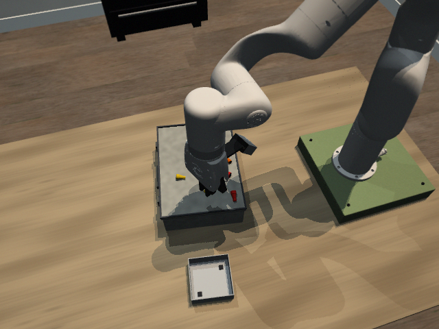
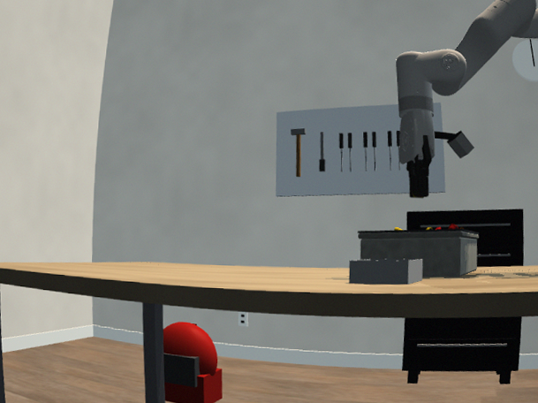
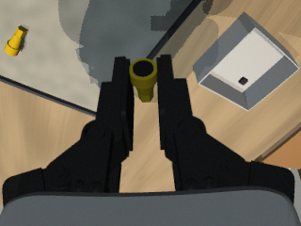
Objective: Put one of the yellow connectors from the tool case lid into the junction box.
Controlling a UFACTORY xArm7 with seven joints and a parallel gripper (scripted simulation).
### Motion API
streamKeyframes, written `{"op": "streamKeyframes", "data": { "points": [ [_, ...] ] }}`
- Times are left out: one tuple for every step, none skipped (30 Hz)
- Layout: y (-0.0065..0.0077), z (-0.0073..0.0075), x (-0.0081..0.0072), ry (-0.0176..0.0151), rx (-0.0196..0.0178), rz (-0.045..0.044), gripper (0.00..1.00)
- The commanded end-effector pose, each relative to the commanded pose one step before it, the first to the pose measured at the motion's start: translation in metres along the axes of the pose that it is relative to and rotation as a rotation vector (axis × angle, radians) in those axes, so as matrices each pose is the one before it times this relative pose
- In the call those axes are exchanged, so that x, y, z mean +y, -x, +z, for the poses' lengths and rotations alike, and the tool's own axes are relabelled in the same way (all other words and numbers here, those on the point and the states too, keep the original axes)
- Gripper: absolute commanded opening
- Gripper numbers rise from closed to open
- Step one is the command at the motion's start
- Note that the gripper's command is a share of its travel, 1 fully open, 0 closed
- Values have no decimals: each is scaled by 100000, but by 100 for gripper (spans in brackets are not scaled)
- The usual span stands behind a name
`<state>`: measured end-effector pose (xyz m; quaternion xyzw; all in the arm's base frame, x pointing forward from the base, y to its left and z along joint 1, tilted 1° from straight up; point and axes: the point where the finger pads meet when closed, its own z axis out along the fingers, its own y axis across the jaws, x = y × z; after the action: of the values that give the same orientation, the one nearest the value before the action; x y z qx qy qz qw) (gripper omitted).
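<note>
My gripper (image 3: 144, 76) (image 1: 198, 173) is shut on a yellow connector (image 3: 143, 78), held between the black fingertips. It hangs well above the front part of the tool case lid, as the side view shows (image 2: 418, 188). Another yellow connector (image 1: 180, 176) lies on the lid to the left and also shows in the wrist view (image 3: 17, 40). A red connector (image 1: 233, 195) stands near the lid's front right corner. An orange one (image 1: 229, 161) peeks out behind the wrist. The open steel junction box (image 1: 210, 278) sits on the table in front of the case, empty, and also shows in the wrist view (image 3: 247, 63).
The arm's green base plate (image 1: 365, 173) is to the right of the case. A black drawer cabinet (image 1: 153, 16) stands on the floor behind the table. In the side view the box (image 2: 385, 270) stands in front of the case (image 2: 418, 252).
</note>
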<state>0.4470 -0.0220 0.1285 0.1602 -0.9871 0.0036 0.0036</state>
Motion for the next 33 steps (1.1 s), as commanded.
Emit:
{"op": "streamKeyframes", "data": {
  "points": [
    [3264, 66, 2899, -621, 983, 266, 2],
    [547, 0, 572, 0, 0, 0, 2],
    [552, 0, 578, 0, 0, 1, 2],
    [560, -1, 585, 1, -1, -1, 2],
    [562, 0, 588, 0, 0, 1, 2],
    [0, 0, 0, 0, 0, 0, 2],
    [0, 0, 0, 0, 0, 0, 2],
    [545, 0, 571, 0, 0, 0, 2],
    [526, 0, 550, 0, 0, 0, 2],
    [506, 0, 530, 0, 0, 0, 2],
    [487, 0, 510, 0, 0, 0, 2],
    [468, 0, 489, 1, 0, 0, 2],
    [447, 0, 469, -1, 1, 1, 2],
    [427, 0, 447, 0, 0, 0, 2],
    [407, 0, 425, 1, -1, -1, 2],
    [386, 0, 403, 0, 0, 0, 2],
    [364, 0, 381, 0, 0, 0, 2],
    [342, 0, 358, 0, 0, 0, 2],
    [319, 0, 334, 0, 0, 0, 2],
    [297, 0, 311, 0, 0, 0, 2],
    [274, 1, 287, -1, 1, 1, 2],
    [252, 0, 263, 1, -1, 0, 2],
    [0, 0, 0, 0, 0, 0, 2],
    [0, 0, 0, 0, 0, 0, 2],
    [229, 0, 239, 0, 0, 0, 2],
    [206, 1, 216, -1, 1, 1, 2],
    [185, -1, 193, 1, -1, -1, 2],
    [162, 1, 170, -1, 1, 1, 2],
    [142, -1, 148, 1, -1, -1, 2],
    [121, 0, 127, -1, 1, 1, 2],
    [102, 0, 107, 0, 0, 0, 2],
    [84, 0, 88, 1, -1, -1, 2],
    [67, 0, 70, 0, 0, 0, 2]
  ]
}}
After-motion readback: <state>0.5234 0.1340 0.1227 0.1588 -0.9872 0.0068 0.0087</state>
